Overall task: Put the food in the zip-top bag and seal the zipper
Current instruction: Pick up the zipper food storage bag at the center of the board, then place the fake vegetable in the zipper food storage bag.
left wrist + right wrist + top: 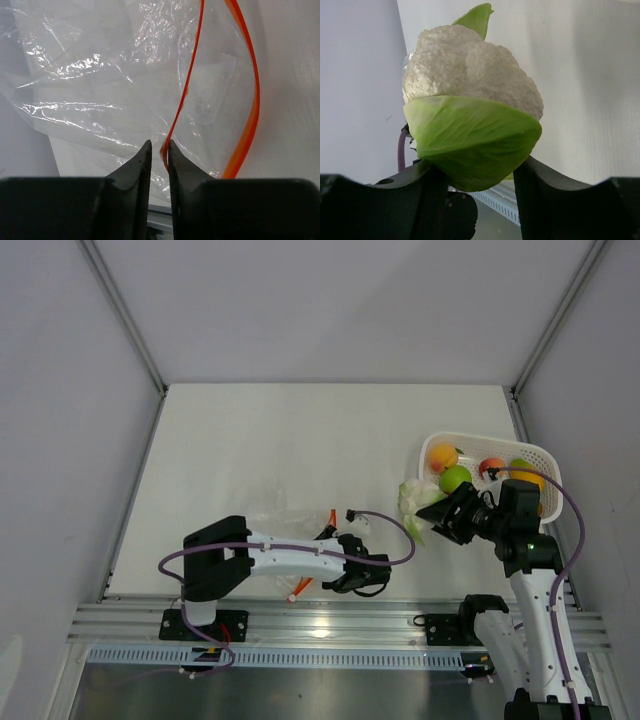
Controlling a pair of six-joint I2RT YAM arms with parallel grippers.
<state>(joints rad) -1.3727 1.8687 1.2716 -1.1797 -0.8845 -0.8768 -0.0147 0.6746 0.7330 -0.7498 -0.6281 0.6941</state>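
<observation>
The clear crinkly zip-top bag [275,520] lies on the table left of centre, its red-orange zipper [303,588] at the right side. My left gripper [335,570] is shut on one side of the zipper strip [186,90]; the other side of the strip [249,125] bows away, so the mouth gapes. My right gripper [435,518] is shut on a whitish toy cauliflower [470,85] with green leaves, held above the table left of the basket. It also shows in the top view [415,502]. An orange fruit [443,456], a green one [455,478], a red one [491,467] and a yellow one [527,475] lie in the basket.
A white perforated basket [540,455] stands at the right edge of the table. An aluminium rail [330,625] runs along the near edge. Grey walls enclose the table at the left, back and right.
</observation>
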